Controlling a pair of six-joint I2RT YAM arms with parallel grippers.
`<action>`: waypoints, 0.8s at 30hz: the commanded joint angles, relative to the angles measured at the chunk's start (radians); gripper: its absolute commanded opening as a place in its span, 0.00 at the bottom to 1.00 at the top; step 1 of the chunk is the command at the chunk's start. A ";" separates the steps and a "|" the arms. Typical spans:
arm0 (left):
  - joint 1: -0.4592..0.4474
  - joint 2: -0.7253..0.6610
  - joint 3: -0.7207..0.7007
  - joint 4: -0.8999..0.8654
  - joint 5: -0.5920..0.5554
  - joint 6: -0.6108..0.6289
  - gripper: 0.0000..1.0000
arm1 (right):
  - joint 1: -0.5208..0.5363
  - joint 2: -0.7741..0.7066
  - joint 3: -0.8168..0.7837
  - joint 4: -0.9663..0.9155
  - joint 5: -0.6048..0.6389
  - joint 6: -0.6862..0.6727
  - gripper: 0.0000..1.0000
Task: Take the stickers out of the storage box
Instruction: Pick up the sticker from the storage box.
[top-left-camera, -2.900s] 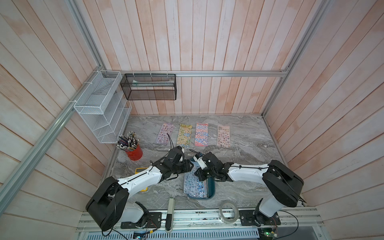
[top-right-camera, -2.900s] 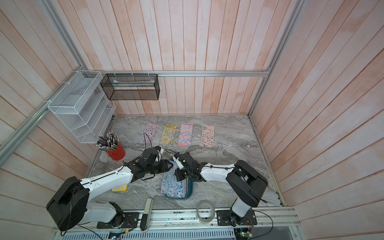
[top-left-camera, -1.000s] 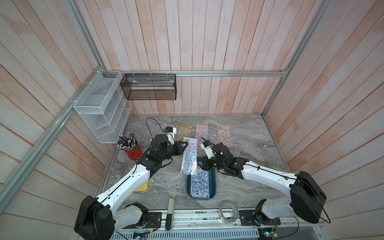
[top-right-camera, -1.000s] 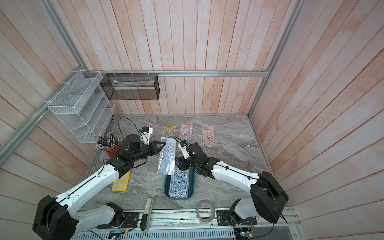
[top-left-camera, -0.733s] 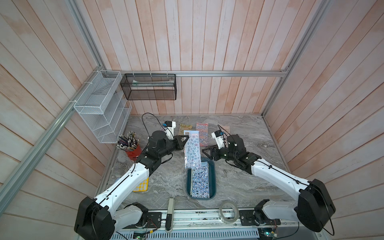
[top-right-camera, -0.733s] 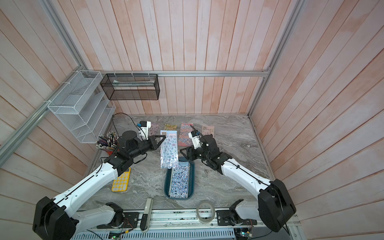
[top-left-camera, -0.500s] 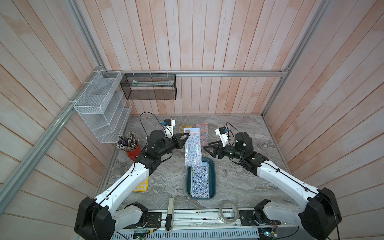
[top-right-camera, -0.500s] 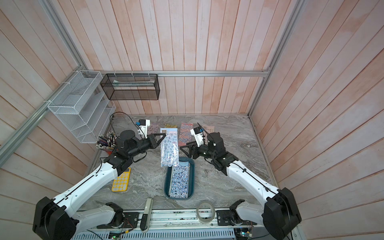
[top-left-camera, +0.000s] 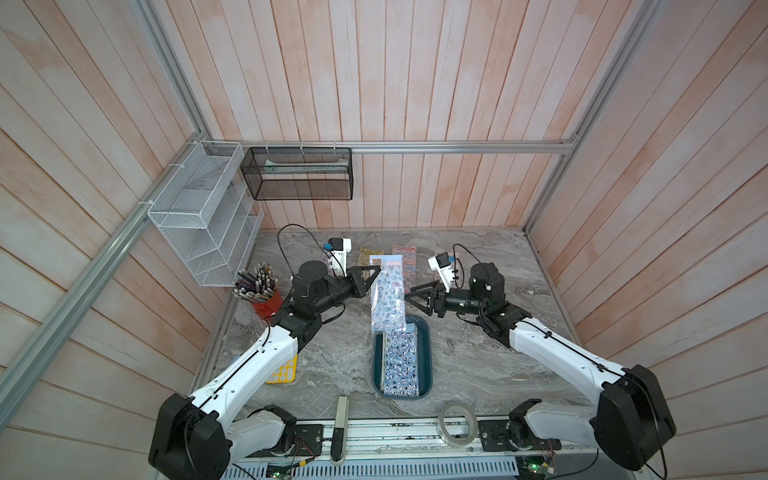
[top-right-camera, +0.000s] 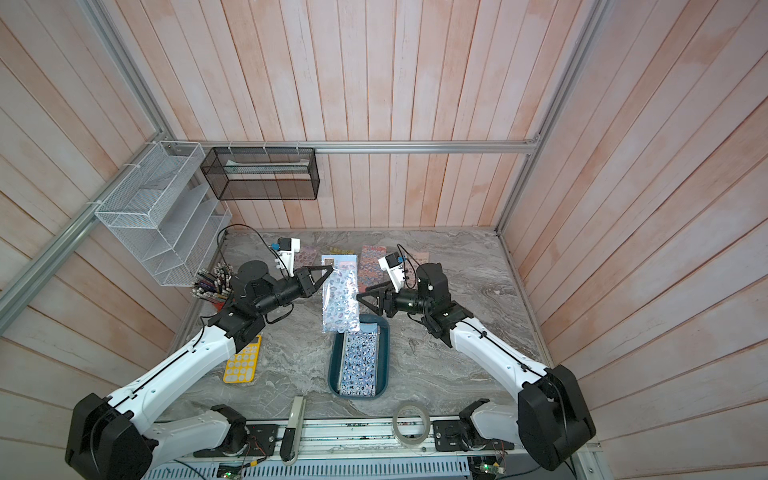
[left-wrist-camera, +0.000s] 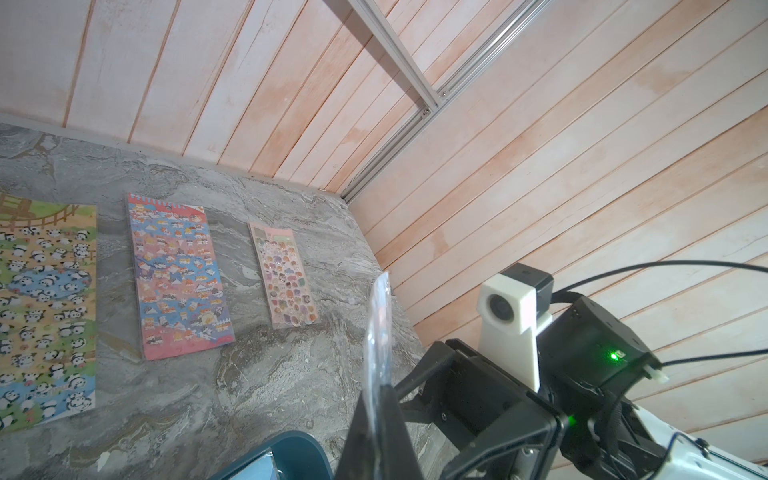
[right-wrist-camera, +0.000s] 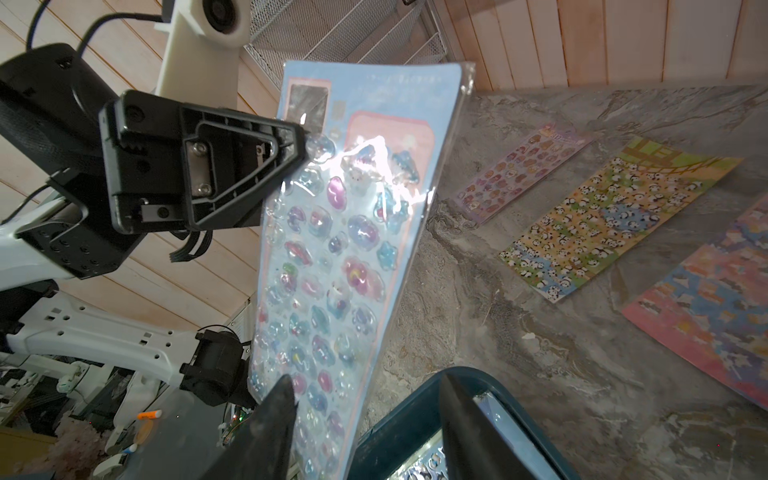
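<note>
Left tool (top-left-camera: 376, 271) dangles sticker sheet (top-left-camera: 387, 299) before right tool (top-left-camera: 411, 301); storage box (top-left-camera: 429, 361) seemingly below

Held sticker (top-left-camera: 387, 299) hides storage box (top-left-camera: 427, 361) far end.

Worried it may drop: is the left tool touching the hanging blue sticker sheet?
Touching. The right wrist view shows the left tool shut on the blue sticker sheet near its top edge; the sheet hangs from it.
</note>
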 joint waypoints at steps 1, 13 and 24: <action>0.005 -0.017 -0.030 0.044 0.015 -0.016 0.00 | -0.006 0.034 -0.011 0.082 -0.064 0.055 0.49; 0.006 0.006 -0.034 0.087 0.027 -0.043 0.00 | 0.035 0.143 -0.034 0.214 -0.064 0.176 0.50; 0.012 0.027 -0.029 0.078 0.003 -0.045 0.00 | 0.067 0.109 -0.038 0.231 -0.060 0.205 0.00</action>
